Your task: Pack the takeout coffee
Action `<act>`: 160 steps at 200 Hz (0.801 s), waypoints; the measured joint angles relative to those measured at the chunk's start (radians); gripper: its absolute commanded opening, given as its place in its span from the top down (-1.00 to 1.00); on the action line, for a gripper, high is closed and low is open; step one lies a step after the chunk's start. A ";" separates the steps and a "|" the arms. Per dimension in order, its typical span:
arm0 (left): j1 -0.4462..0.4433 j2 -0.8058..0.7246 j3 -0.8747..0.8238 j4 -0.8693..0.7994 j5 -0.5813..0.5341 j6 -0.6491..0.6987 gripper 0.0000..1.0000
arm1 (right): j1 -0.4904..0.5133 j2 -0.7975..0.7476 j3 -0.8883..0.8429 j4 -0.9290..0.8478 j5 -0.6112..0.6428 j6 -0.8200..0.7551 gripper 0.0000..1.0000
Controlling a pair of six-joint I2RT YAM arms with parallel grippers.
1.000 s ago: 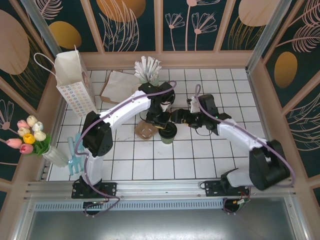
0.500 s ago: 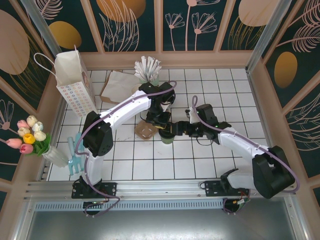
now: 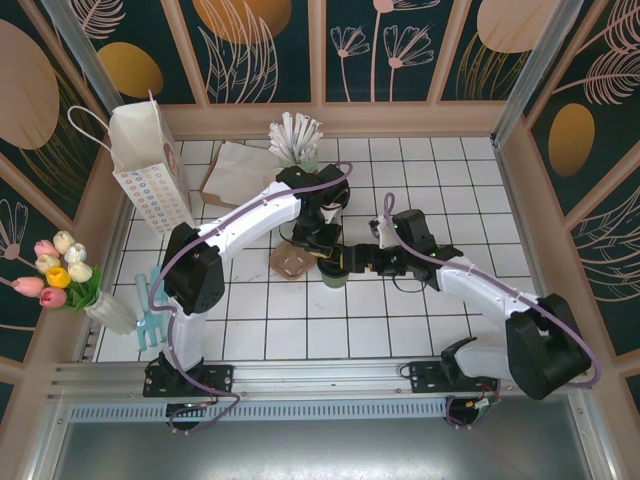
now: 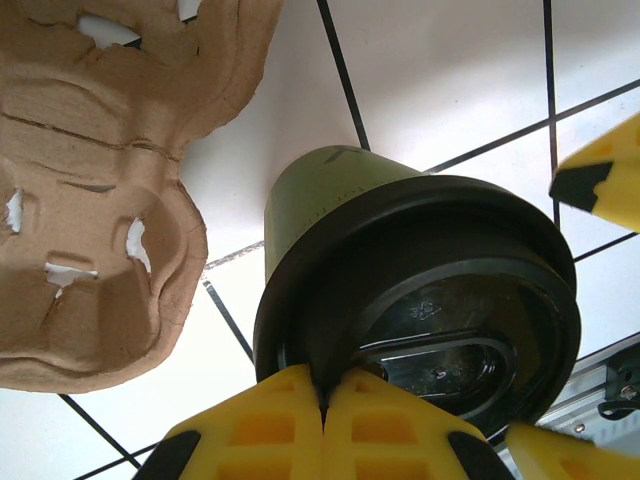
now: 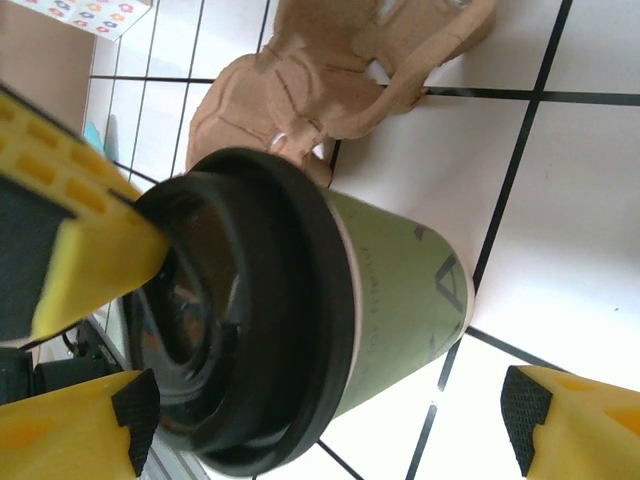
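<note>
- The left hand [image 4: 323, 396] has its two yellow fingers [image 4: 258, 432] pressed together with no gap, and their tips rest on the near edge of the cup's black lid [image 4: 430, 300].
- The right hand [image 5: 328, 415] has its fingers [image 5: 575, 425] spread wide apart, one on each side of the cup. In its own wrist view neither finger touches the cup wall.
- The takeout coffee [image 3: 335, 274] stands upright on the white tiled tabletop [image 3: 400, 325], near the middle and between the two hands. Its green paper wall [image 5: 400, 290] has dark lettering, and the lid is seated on top.
- The brown pulp carrier [image 3: 291, 262] lies on the tabletop just to the left of the cup. In the left wrist view its edge is very close to the foot of the cup, but I cannot tell whether they touch.
- Further back, a holder of white-wrapped straws [image 3: 296, 138] stands by the far wall, with a flat brown paper piece [image 3: 235, 170] beside it.
- The white paper bag [image 3: 150, 165] stands upright in the far left corner, well apart from the cup.
- On the left edge are a bunch of tulips [image 3: 58, 270] and a pale blue item [image 3: 150, 305].
</note>
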 measured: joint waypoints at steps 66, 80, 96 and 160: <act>0.000 0.002 0.002 -0.002 0.001 0.000 1.00 | 0.035 -0.089 -0.094 0.033 0.039 -0.018 -0.83; 0.000 0.002 0.002 -0.002 0.001 0.000 1.00 | 0.039 -0.082 -0.096 0.037 0.059 -0.018 -0.83; 0.000 0.002 0.002 -0.002 0.000 0.000 1.00 | 0.054 -0.075 -0.097 0.052 0.078 -0.018 -0.84; 0.007 -0.001 -0.007 0.002 -0.003 0.000 1.00 | 0.094 -0.050 -0.102 0.106 0.129 -0.010 -0.83</act>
